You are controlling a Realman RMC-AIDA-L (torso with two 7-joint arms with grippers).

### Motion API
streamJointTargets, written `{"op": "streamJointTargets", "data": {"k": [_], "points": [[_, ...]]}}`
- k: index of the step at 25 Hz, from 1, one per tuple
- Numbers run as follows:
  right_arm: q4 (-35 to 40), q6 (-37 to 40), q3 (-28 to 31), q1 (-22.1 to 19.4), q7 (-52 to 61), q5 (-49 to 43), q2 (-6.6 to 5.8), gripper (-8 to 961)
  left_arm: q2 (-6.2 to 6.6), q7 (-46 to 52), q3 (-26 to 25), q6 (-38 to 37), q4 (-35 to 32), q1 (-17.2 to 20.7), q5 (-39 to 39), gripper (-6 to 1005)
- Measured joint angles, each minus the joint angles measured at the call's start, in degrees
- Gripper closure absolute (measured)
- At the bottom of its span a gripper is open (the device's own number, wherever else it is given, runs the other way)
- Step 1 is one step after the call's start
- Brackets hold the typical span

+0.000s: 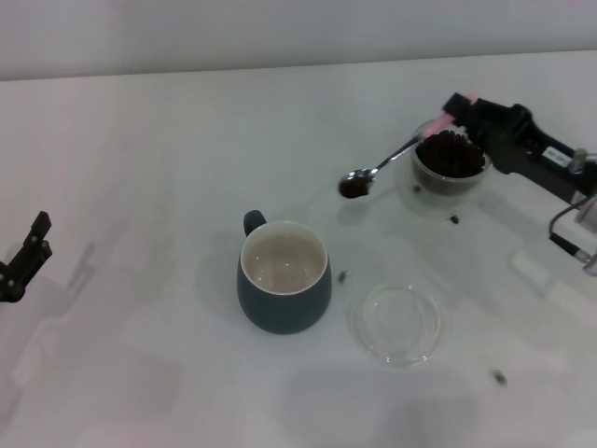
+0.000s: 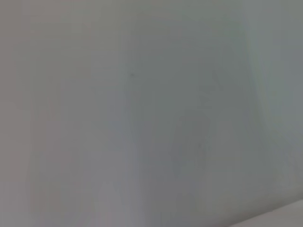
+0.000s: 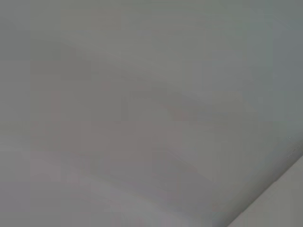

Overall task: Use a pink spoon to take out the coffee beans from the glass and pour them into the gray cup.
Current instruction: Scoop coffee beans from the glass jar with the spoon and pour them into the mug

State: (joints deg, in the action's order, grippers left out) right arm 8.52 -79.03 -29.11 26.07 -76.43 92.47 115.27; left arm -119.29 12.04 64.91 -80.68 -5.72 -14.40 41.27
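Near the right far corner of the bench, the right gripper (image 1: 464,108) is gripping the pink spoon (image 1: 387,161) loaded with coffee beans (image 1: 354,188) beside the glass (image 1: 451,168); any tilting while travelling to the gray cup (image 1: 284,277) near the bench middle is risking more spilling

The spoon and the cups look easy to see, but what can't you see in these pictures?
- Both wrist views: only blank pale blur, so nothing of the work shows there.
- Head view: the pink handle of the spoon is partly hidden by the right gripper.
- Head view: the left gripper is cut off by the picture's edge.
- Head view: the mug looks empty, but a bean inside could be too small to spot.
- Head view: dark specks on the table are too small to name.
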Motion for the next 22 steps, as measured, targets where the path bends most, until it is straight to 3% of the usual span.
{"op": "streamJointTargets", "data": {"k": [5, 15, 22], "points": [[-1.5, -0.7, -2.5, 1.7, -0.3, 0.0, 0.73, 787, -0.09, 0.0, 0.1, 0.0, 0.0, 0.2, 0.1, 205], [-5.9, -1.9, -4.9, 4.6, -4.0, 0.0, 0.89, 786, -0.07, 0.0, 0.0, -0.1, 0.1, 0.1, 0.1, 205], [-5.7, -4.8, -5.8, 5.3, -12.7, -0.1, 0.91, 785, -0.07, 0.0, 0.1, -0.1, 0.1, 0.1, 0.2, 204]]}}
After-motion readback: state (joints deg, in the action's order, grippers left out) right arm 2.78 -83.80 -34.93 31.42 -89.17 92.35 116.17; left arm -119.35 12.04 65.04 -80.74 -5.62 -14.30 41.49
